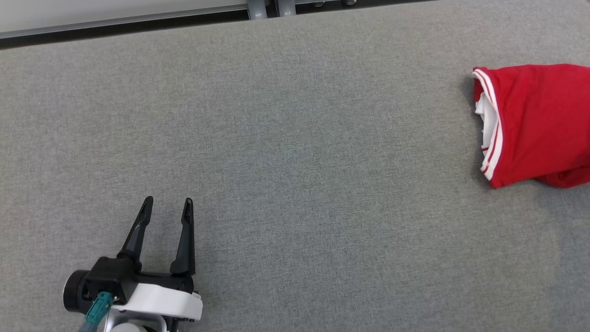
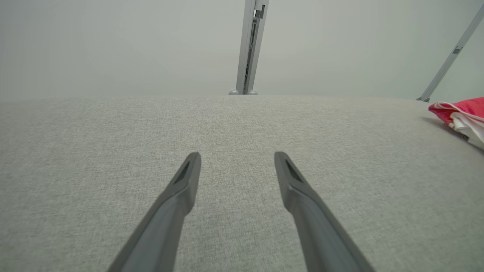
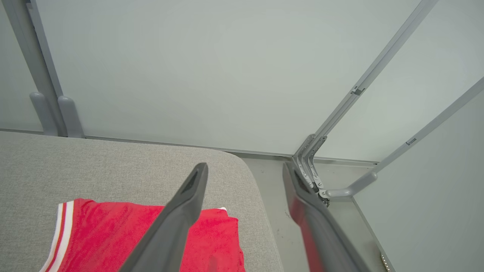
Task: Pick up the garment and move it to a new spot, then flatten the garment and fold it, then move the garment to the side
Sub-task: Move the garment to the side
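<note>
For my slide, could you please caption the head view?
Red white-trimmed garment on grey cloth table, far right; left tool open.

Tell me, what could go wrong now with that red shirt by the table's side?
The red shirt lies close to the table's edge, so a nudge might slide it off. The right gripper, open, hangs over it and could snag the cloth. The white layer peeking from the fold suggests it may loosen.

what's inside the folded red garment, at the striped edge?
A white layer peeks out of the red garment at its striped edge, above the grey table. Deeper inside, the red fabric covers everything.
</note>
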Tool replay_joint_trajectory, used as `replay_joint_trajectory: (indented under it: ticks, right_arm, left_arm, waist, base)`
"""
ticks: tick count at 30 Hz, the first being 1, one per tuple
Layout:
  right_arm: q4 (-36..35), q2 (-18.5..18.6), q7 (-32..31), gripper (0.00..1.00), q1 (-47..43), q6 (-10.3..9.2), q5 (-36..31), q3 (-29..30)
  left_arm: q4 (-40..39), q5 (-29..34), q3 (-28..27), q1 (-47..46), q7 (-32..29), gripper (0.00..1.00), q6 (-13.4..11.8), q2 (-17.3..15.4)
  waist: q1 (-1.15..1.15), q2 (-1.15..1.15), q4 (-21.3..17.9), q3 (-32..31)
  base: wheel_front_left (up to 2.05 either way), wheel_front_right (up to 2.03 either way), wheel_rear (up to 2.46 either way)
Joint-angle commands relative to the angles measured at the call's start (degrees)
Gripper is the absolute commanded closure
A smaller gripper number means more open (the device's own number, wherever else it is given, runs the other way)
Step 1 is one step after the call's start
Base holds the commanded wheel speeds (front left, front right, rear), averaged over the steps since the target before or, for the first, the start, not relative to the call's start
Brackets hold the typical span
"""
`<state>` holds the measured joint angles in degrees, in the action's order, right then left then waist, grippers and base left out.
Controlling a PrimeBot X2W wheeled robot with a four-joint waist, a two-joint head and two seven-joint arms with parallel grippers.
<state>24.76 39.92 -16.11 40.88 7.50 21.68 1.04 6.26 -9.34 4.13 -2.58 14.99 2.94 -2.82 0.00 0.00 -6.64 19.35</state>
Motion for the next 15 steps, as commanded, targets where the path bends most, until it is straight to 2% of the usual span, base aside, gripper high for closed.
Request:
replay_joint_trajectory:
  ticks: [1, 7, 13, 15]
  right_arm:
    - [-0.3, -0.4, 1.3, 0.00, -1.1, -0.02, -0.6, 0.2]
    - [-7.3, -5.6, 12.6, 0.00, -9.2, -0.02, -3.4, 1.7]
    - [-16.4, -14.3, 21.4, 0.00, -23.3, -0.02, -6.8, 3.4]
    - [-18.0, -18.2, 23.6, 0.00, -27.8, -0.02, -7.9, 3.7]
  left_arm:
    - [-0.2, -0.5, -0.1, 0.5, 0.2, 0.00, -0.3, -0.2]
    - [-0.2, -2.9, -0.5, 2.6, 0.2, 0.00, -1.7, -0.2]
    - [0.0, -5.5, -1.5, 6.1, 0.2, 0.00, -4.2, -0.2]
    - [0.5, -5.5, -2.1, 7.7, 0.2, 0.00, -4.9, -0.2]
  waist:
    - [0.00, 0.00, 0.1, -0.4]
    - [0.00, 0.00, 1.2, -5.0]
    - [0.00, 0.00, 4.0, -10.8]
    - [0.00, 0.00, 4.8, -12.7]
  base:
    - [0.00, 0.00, 0.00]
    - [0.00, 0.00, 0.00]
    - [0.00, 0.00, 0.00]
    - [0.00, 0.00, 0.00]
